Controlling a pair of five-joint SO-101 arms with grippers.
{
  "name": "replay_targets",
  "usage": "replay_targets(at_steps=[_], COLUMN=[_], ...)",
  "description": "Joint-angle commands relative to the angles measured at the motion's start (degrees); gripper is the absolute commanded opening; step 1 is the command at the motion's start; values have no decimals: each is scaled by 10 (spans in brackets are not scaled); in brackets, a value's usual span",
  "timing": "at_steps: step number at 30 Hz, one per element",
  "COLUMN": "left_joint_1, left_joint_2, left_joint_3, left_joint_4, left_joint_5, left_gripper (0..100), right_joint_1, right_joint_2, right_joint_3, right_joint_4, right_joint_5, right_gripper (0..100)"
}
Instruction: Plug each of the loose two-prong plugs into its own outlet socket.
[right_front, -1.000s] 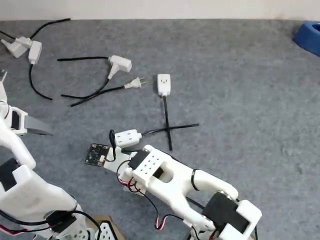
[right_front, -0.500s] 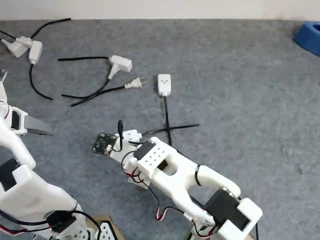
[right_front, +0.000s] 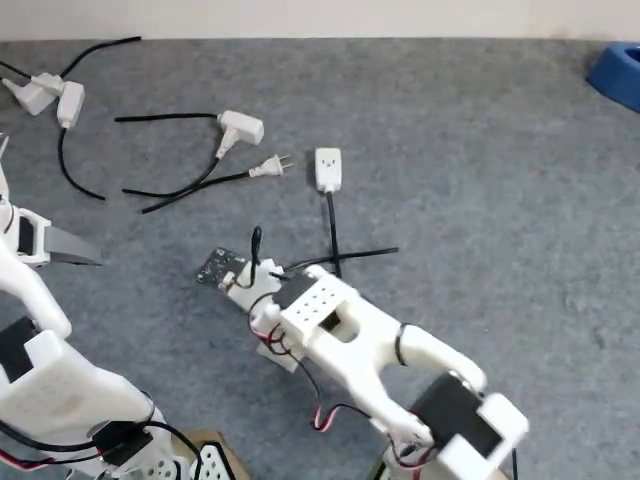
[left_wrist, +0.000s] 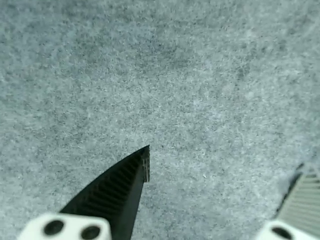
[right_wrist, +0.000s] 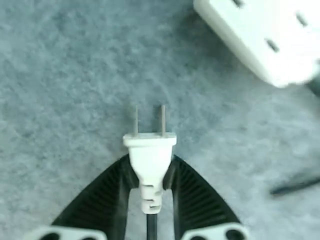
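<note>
My right gripper is shut on a white two-prong plug, gripping its body with the prongs pointing away from the wrist. A white outlet block lies a short way beyond the prongs and off to one side, its slots showing. In the high view my right arm reaches in from the front right, in front of the crossed black cords. My left gripper hangs open over bare carpet at the left edge. Another loose plug lies beside a white socket.
A white angled plug with a looping black cord lies at the back left. Two joined white pieces sit in the far left corner. A blue bowl is at the back right. Grey carpet covers the right half.
My right arm has swung up and to the right in the high view, carrying the plug, and now covers the outlet block seen earlier. The left arm has stayed put.
</note>
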Motion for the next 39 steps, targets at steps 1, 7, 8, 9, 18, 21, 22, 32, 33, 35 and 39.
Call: replay_targets(at_steps=[1, 7, 8, 9, 18, 21, 22, 32, 33, 35, 39], left_joint_1=[7, 13, 14, 14, 118, 174, 192, 345, 358, 388, 434], left_joint_2=[-5, -4, -4, -4, -25, -72, -95, -335, -364, -416, -500], left_joint_3=[-16, -15, -15, -10, -20, -36, -36, 196, 231, 286, 369], left_joint_4=[3, 4, 4, 4, 63, 80, 80, -97, -125, -163, -178], left_joint_5=[-5, -4, -4, -4, -2, 9, 26, 98, 98, 98, 74], left_gripper=[418, 418, 418, 418, 418, 418, 418, 418, 420, 421, 422], right_joint_1=[21, 20, 18, 18, 34, 72, 87, 114, 114, 110, 86], right_joint_2=[-93, -124, -124, -129, -170, -225, -240, -349, -353, -361, -378], right_joint_3=[-9, -18, -7, -1, -43, -9, 18, 175, 175, 182, 210], right_joint_4=[67, 132, 129, 123, 15, -65, -100, -269, -269, -269, -267], right_joint_5=[73, 94, 93, 91, 7, 1, -2, -40, -42, -42, -42], right_gripper=[8, 9, 9, 9, 8, 8, 8, 8, 8, 8, 8])
